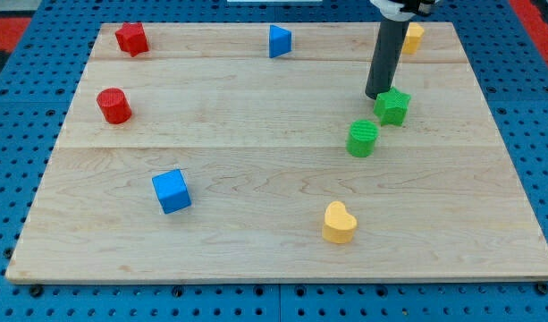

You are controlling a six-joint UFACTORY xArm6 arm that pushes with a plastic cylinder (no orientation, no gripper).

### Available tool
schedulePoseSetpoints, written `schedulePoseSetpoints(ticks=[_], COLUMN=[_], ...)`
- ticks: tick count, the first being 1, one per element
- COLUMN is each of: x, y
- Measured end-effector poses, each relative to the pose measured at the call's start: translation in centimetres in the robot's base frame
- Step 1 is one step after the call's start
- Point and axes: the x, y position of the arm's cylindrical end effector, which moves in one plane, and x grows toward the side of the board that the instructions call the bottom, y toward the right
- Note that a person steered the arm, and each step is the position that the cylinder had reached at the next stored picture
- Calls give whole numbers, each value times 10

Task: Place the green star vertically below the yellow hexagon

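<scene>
The green star (393,105) lies on the wooden board at the view's right, in its upper half. The yellow hexagon (413,38) sits near the board's top right edge, partly hidden behind the dark rod. My tip (375,96) rests on the board just left of the green star, touching or almost touching its upper left side. The star lies below the hexagon and slightly to its left.
A green cylinder (363,139) stands just below and left of the star. A yellow heart (339,223) lies lower centre. A blue triangle (279,41), a red star (131,38), a red cylinder (113,105) and a blue cube (172,190) lie further left.
</scene>
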Motion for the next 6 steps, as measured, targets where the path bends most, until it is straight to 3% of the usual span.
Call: schedulePoseSetpoints(ticks=[2,6], x=[-4,33], y=[-25,-18])
